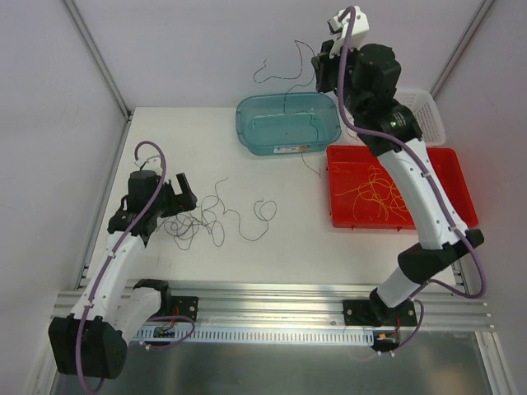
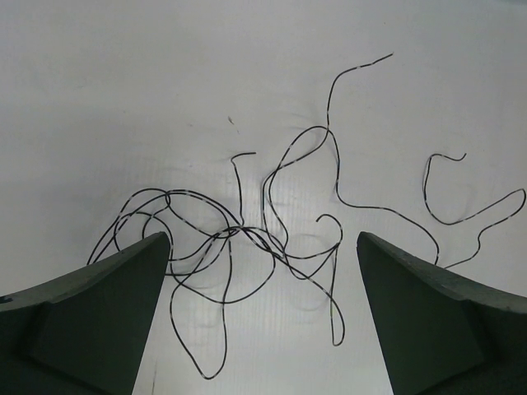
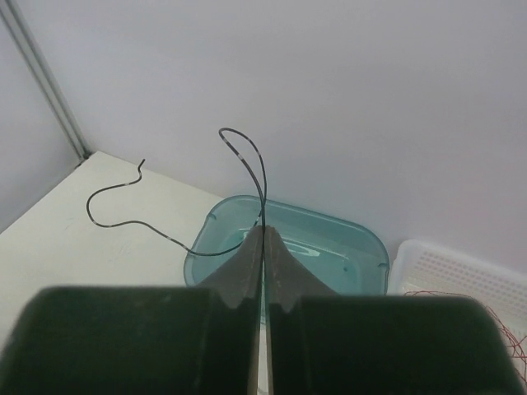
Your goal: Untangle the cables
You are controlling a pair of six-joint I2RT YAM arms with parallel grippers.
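A tangle of thin dark cables [image 1: 198,220] lies on the white table at the left. My left gripper [image 1: 175,196] hangs just above its left side, open and empty; in the left wrist view the tangle [image 2: 247,243] lies between the spread fingers of the gripper [image 2: 262,247]. My right gripper [image 1: 323,72] is raised high over the teal bin [image 1: 247,125], shut on one dark cable [image 1: 284,81] that dangles down toward the bin. In the right wrist view the cable [image 3: 251,152] loops out from the closed tips of the gripper [image 3: 263,230].
A red tray [image 1: 338,160] at the right holds yellow-orange wires [image 1: 379,193]. A white basket [image 1: 430,111] stands behind it, with red wires [image 3: 498,311] inside. One loose dark cable [image 1: 263,214] lies at mid-table. Walls stand at the left and back.
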